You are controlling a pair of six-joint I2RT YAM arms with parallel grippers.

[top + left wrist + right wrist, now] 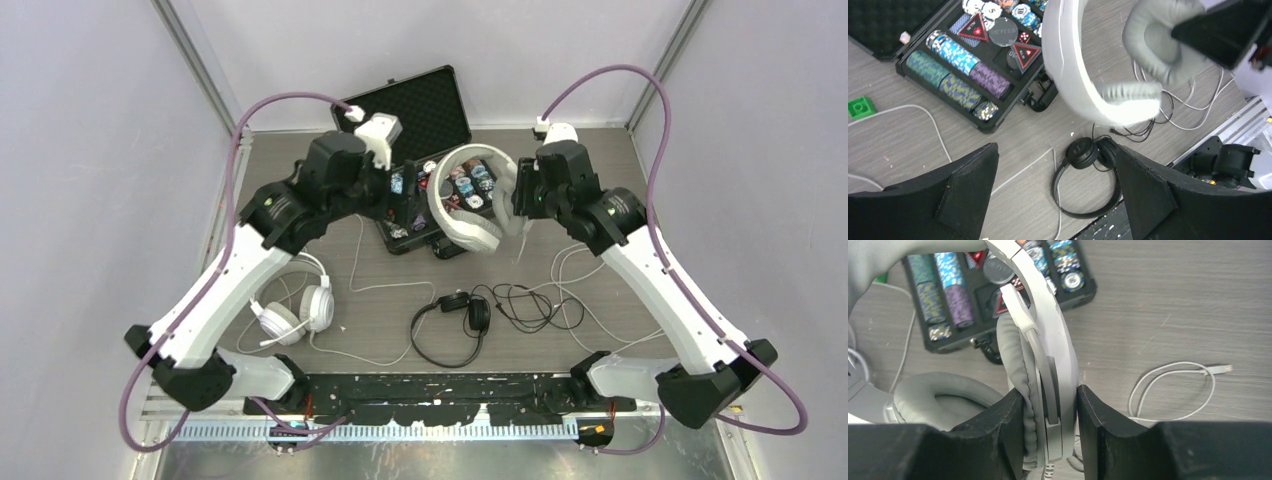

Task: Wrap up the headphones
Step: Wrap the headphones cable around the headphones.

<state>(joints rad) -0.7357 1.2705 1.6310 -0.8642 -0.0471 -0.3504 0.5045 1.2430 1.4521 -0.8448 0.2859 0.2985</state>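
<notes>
Three corded headsets counted from above, one in the air and two on the grey wood-grain table (pixel 620 170): bulky white-grey over-ear headphones (pixel 440 205) held up over the open black foam-lined case of poker chips (pixel 420 120), slim black on-ear headphones (pixel 478 313) flat near the front edge at centre, white round-cup headphones with a mic boom (pixel 295 312) flat at near left, under the left arm. Two arms, one case. Touching the bulky pair's right side, the right gripper (pixel 520 195); just beside its left, the left gripper (pixel 385 205), with the band arching between the two and its long axis running roughly far to near. Through the left wrist camera: left gripper (pixel 1053 150) spread wide and holding nothing, bulky pair (pixel 1068 65) up ahead of it, black pair (pixel 1083 152) on the table below, seen between the fingers (pixel 968 185), one small green brick (pixel 860 106) at the left edge. Through the right wrist camera: right gripper (pixel 1048 405) clenched on the bulky pair (pixel 1058 340) at the junction of grey cushion and white band, band standing upright out of the jaws; one thin white cord (pixel 1173 365) looped on the table beyond, plug at its end, owner not clear. Probably early in the task, with none of the three cords wound yet. Likely next need: the free left gripper fetching the trailing cord, judged to be lower and off to its right, nearer the right arm.
</notes>
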